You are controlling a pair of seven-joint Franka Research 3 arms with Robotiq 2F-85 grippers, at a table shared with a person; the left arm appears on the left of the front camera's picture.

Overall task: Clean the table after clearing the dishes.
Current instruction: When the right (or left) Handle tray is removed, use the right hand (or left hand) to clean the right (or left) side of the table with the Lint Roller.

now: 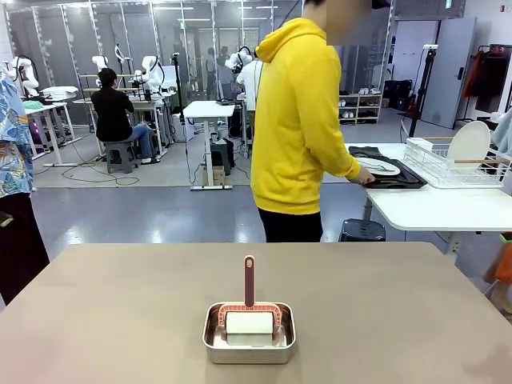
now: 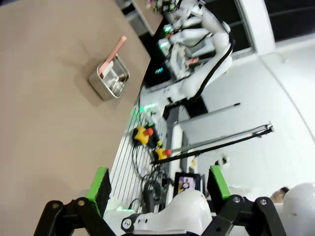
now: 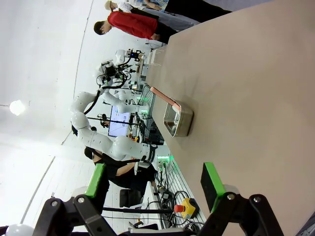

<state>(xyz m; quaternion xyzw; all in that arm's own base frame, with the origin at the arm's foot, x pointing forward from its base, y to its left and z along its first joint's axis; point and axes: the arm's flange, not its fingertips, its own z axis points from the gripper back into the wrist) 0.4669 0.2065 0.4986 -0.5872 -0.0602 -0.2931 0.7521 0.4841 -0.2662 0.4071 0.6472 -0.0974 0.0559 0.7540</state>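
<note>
Left gripper (image 2: pixel 158 189): jaws spread wide, green pads (image 2: pixel 101 189) well apart, nothing between them, nothing touched; sits at the robot's edge of the table (image 2: pixel 49 108), above a white arm casing. Right gripper (image 3: pixel 153 184): jaws likewise spread wide, grips nothing, hangs clear of the tabletop (image 3: pixel 246 98). Table (image 1: pixel 96 320): large, matte taupe-brown, spans the front view from the near edge to just short of the person. Steel pan (image 1: pixel 248 354): small, rectangular, rests flat near the middle of the table, toward the robot's side; seen also from the left wrist (image 2: pixel 109 81) and from the right wrist (image 3: pixel 178 118), well apart from both grippers. Roller (image 1: pixel 249 307): white roll in a pink frame, lies inside the pan, pink handle slanting up over the far rim. Person (image 1: pixel 300 120): yellow hooded top, dark trousers, stands beyond the far edge of the table, turned toward picture right. Hand (image 1: pixel 365 178): reaches to the near edge of the tray. White table (image 1: pixel 432 210): smaller, far right, behind the taupe one. Dishes (image 1: pixel 378 166): white plate with cutlery on a dark tray (image 1: pixel 404 179), set on the white table, just beside the rack. Wire rack (image 1: pixel 456 170): white, stands on the same table, holds one white plate upright (image 1: pixel 469 144). Dark stool (image 1: pixel 362 230): under the white table's near side.
</note>
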